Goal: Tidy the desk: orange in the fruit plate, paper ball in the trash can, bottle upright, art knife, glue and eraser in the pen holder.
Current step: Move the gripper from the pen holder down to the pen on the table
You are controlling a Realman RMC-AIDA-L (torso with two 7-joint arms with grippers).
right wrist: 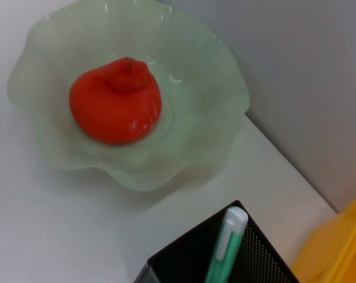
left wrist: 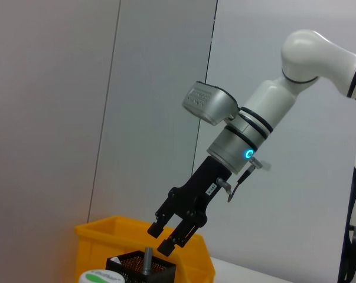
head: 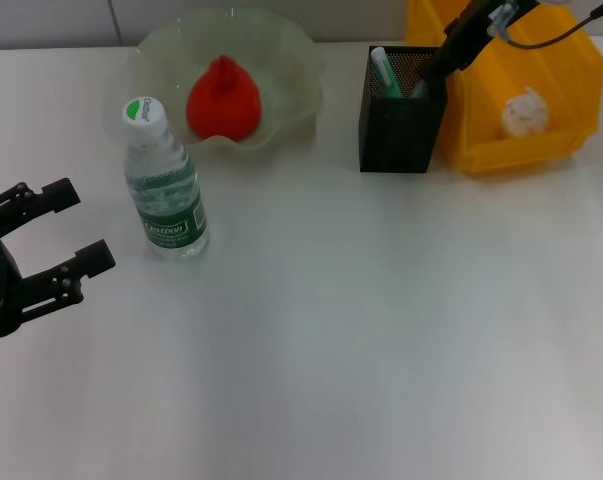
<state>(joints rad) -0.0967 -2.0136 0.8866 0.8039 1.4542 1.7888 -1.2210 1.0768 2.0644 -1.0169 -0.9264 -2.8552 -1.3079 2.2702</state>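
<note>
Pen holder (head: 401, 110) stood on the table (head: 381, 350) just beside the trash can (head: 561, 90), with the right gripper (left wrist: 166, 234) poised directly over its open mouth. Its jaws stood well parted; nothing could be made out between them, and no eraser was visible anywhere, so I judged the step in hand to be the last drop into the holder or the exit from it.

To do this well: let go only with the fingertips centred over the opening, low enough that a small piece cannot bounce off the mesh rim. Withdraw straight up, clear of the green-and-white stick (head: 384, 72) leaning inside and a grey rod-like piece (left wrist: 147, 259) also standing there. A sideways pull could tip the holder.

Left gripper (head: 59, 232) hovered well above the near left of the table, jaws spread wide and empty, close to the bottle (head: 164, 185) but not touching it.

Count:
- orange (head: 222, 100): one, in the fruit plate (head: 291, 60).
- fruit plate: one.
- paper ball (head: 524, 112): one, inside the trash can.
- trash can: one.
- bottle: one, upright.
- pen holder: one, with two slender items seen inside.
- eraser: none visible.
</note>
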